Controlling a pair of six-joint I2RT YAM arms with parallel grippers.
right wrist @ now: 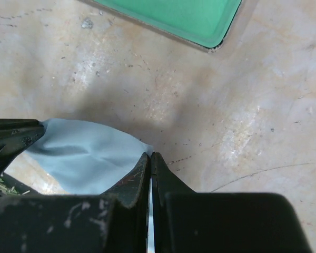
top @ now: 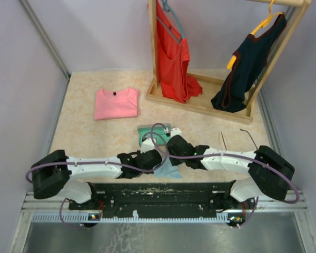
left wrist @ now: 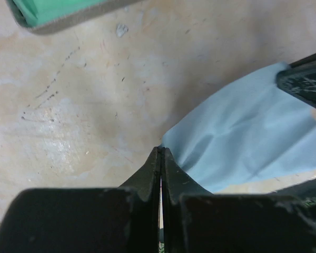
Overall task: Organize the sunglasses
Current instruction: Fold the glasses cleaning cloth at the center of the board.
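Note:
The sunglasses show only as thin dark wire on the table right of centre, away from both grippers. A light blue cloth hangs between the two grippers near the front middle. My left gripper is shut, its tips pinching one corner of the cloth. My right gripper is shut on the opposite corner of the cloth. In the top view the left gripper and right gripper nearly meet. The open grey case with green lining lies just behind them.
A folded pink shirt lies at the back left. A wooden clothes rack with a red top and a dark top on hangers fills the back right. Purple walls close in the table on three sides.

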